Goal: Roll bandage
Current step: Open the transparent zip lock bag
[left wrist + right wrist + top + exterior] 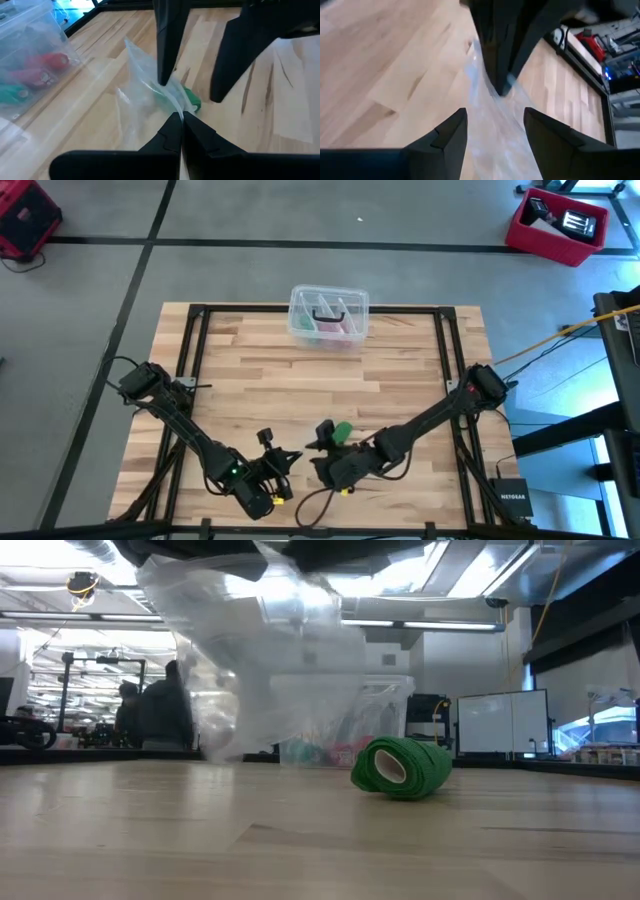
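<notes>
A bright green elastic fabric bandage point(402, 768), wound into a small cylinder, lies on its side on the pale wooden bench point(400, 370), a little in front of the middle and about midway between left and right. A crumpled clear plastic bag point(230, 660) hangs above the bench just left of the roll. The left gripper point(179, 120) has its jaws closed tight on one edge of this bag. The right gripper point(495, 122) hovers right beside it with its jaws set wide, the clear plastic passing between them, and whether they touch it cannot be told. At the far middle of the bench stands a clear plastic box point(329, 315) holding pink, green and dark items.
</notes>
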`<state>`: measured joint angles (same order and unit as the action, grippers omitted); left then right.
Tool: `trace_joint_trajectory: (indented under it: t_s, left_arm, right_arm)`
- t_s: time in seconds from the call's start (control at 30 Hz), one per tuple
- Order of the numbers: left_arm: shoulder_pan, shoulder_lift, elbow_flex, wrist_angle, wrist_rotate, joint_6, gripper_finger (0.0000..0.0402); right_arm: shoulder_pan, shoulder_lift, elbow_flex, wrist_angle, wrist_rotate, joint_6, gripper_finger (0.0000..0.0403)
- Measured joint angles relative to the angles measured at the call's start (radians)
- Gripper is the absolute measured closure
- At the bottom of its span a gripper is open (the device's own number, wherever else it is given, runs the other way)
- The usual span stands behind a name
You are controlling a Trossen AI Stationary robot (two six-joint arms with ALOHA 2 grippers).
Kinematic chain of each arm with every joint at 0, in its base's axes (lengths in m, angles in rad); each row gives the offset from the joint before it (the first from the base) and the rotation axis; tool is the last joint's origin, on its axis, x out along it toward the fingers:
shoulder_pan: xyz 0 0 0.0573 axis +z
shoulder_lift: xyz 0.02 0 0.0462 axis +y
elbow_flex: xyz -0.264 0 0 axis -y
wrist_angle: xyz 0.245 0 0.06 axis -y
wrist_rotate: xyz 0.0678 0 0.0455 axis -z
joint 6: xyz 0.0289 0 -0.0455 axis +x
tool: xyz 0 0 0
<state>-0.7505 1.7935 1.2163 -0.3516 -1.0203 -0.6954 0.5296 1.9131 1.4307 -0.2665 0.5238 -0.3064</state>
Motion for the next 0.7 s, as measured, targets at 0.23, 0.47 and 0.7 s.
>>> trace_joint_trajectory:
  t_s: [0.23, 0.47, 0.7]
  left_arm:
    - [0.012, 0.0, 0.0, -0.001, 0.002, -0.019, 0.0402]
    - [0.034, 0.002, 0.0, -0.006, 0.013, -0.036, 0.0402]
    - [0.045, 0.002, 0.0, -0.032, -0.027, -0.083, 0.0402]
  right_arm:
    - [-0.009, 0.033, 0.0, -0.023, -0.038, -0.004, 0.0241]
    - [-0.021, 0.099, 0.0, -0.031, -0.036, -0.037, 0.0337]
    - [-0.012, 0.102, -0.004, -0.035, -0.034, 0.047, 0.0386]
